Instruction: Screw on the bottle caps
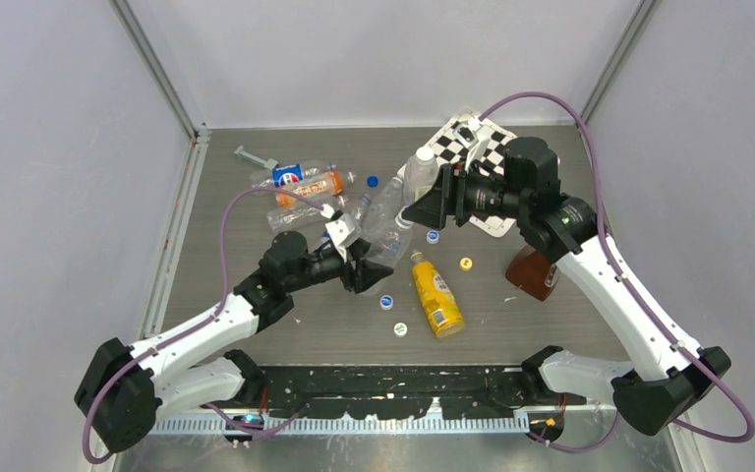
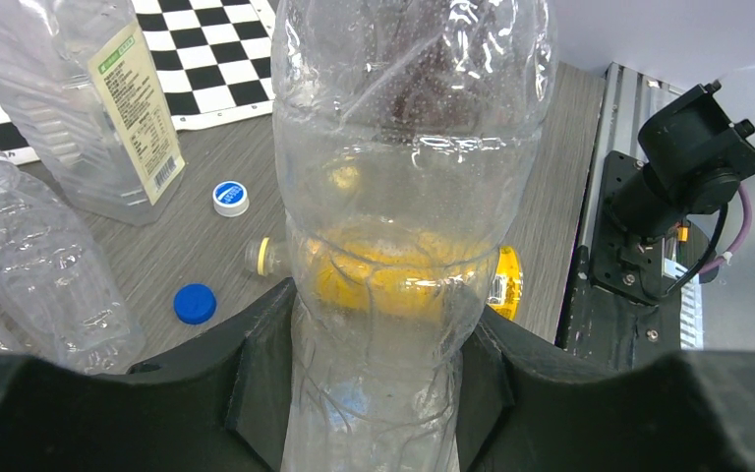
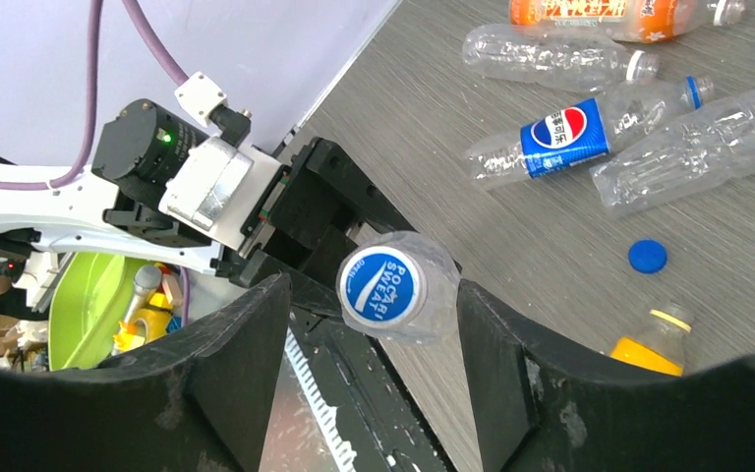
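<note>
My left gripper (image 2: 378,369) is shut on the lower body of a clear slim bottle (image 2: 403,167) (image 1: 389,224), which it holds off the table, tilted toward the right arm. A blue-and-white cap (image 3: 381,285) sits on that bottle's mouth. My right gripper (image 3: 369,315) stands open around the capped end, with a wide gap on one side and a narrow one on the other. In the top view it (image 1: 423,208) meets the bottle's top. Loose caps lie on the table: blue-and-white ones (image 1: 386,302) (image 1: 400,328), a yellow one (image 1: 466,264), a blue one (image 1: 372,181).
A yellow bottle (image 1: 436,293) lies near the front. A wide labelled bottle (image 1: 419,172) stands by the checkerboard sheet (image 1: 477,147). Pepsi (image 1: 290,174) and orange-labelled (image 1: 312,187) bottles lie at the back left beside another clear bottle (image 2: 39,265). A brown object (image 1: 533,270) stands at the right.
</note>
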